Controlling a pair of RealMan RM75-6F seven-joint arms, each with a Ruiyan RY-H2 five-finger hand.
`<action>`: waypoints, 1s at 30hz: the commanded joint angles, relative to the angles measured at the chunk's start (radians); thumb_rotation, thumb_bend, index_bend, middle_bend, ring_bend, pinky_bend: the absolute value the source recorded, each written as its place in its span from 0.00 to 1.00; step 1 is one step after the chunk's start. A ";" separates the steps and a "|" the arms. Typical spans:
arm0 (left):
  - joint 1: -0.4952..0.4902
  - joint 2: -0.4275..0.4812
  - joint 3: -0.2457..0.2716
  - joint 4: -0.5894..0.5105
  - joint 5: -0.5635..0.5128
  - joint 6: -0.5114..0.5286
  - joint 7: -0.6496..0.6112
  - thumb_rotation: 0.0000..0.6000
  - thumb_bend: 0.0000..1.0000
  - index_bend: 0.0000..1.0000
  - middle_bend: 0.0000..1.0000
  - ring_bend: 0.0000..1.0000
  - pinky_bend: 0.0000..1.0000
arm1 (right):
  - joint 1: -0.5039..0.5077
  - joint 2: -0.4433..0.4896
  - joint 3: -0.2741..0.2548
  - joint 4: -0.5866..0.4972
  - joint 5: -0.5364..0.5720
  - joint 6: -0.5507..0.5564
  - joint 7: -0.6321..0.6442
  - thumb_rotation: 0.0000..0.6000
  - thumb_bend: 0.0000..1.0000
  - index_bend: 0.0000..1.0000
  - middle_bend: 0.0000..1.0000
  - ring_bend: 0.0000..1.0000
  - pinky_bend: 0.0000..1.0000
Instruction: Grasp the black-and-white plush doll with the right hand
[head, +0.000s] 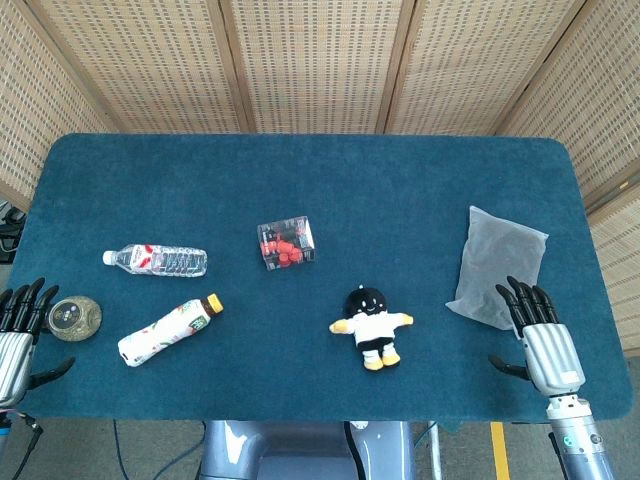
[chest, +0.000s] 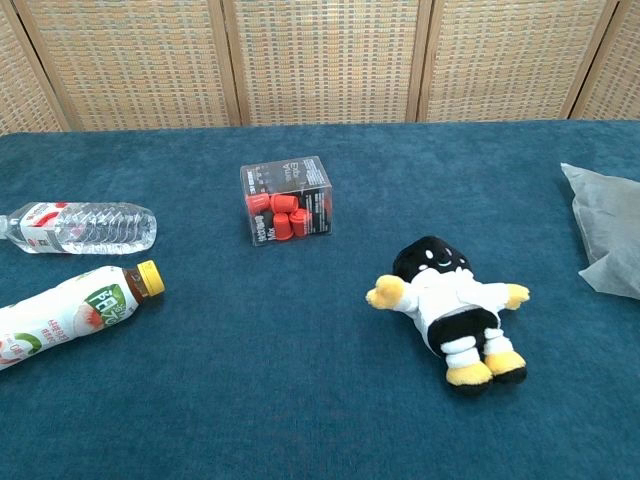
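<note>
Plush doll (head: 371, 326) — right hand (head: 538, 332) apart

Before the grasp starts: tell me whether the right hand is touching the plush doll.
Apart. The head view shows the right hand open near the table's right edge, with bare blue cloth between it and the plush doll; the chest view shows no hand by the doll.

The table (head: 300, 180) wore matt, napped blue cloth. On it, the plush doll (chest: 449, 305) looked soft and fuzzy; left of it, the clear box (chest: 286, 200) and water bottle (chest: 85, 226) were glossy plastic. The bag (head: 497, 266) to its right was frosted, matt film.
</note>
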 joint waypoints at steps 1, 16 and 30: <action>0.000 0.000 0.001 -0.001 0.003 0.002 0.002 1.00 0.00 0.00 0.00 0.00 0.00 | 0.000 0.001 0.001 0.001 -0.001 -0.001 0.003 1.00 0.21 0.08 0.00 0.00 0.00; 0.003 0.002 0.001 -0.006 0.013 0.012 0.004 1.00 0.00 0.00 0.00 0.00 0.00 | -0.001 0.010 -0.001 -0.002 -0.014 -0.007 0.038 1.00 0.21 0.09 0.00 0.00 0.00; 0.002 0.005 0.000 -0.009 0.010 0.009 0.001 1.00 0.00 0.00 0.00 0.00 0.00 | 0.003 0.012 -0.002 0.002 -0.026 -0.015 0.037 1.00 0.21 0.12 0.00 0.00 0.00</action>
